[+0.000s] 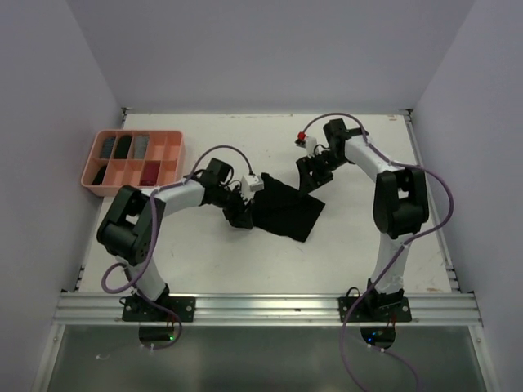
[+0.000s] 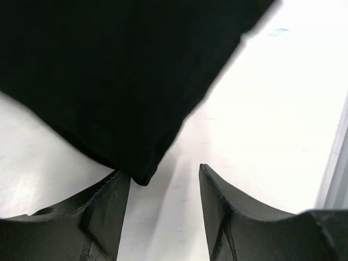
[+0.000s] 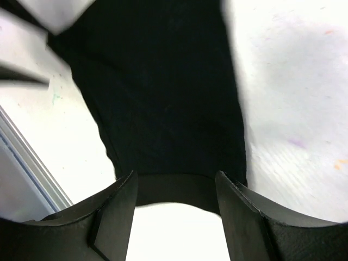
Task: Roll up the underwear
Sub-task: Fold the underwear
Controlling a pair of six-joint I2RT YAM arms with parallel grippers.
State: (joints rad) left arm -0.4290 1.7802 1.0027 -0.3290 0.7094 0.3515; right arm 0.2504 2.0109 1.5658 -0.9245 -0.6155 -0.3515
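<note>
The black underwear (image 1: 286, 208) lies spread flat in the middle of the table. My left gripper (image 1: 239, 214) sits low at its left edge. In the left wrist view that gripper (image 2: 163, 171) is open, bare table shows between its fingers, and a corner of the underwear (image 2: 119, 70) lies just off the left fingertip. My right gripper (image 1: 309, 181) is at the garment's far right edge. In the right wrist view it (image 3: 175, 175) is open, and the band edge of the underwear (image 3: 163, 81) runs across between its fingertips, not pinched.
A salmon-pink compartment tray (image 1: 139, 133) stands at the far left, with dark items in several of its compartments. White walls close the table at the back and both sides. A metal rail (image 1: 270, 306) runs along the near edge by the arm bases.
</note>
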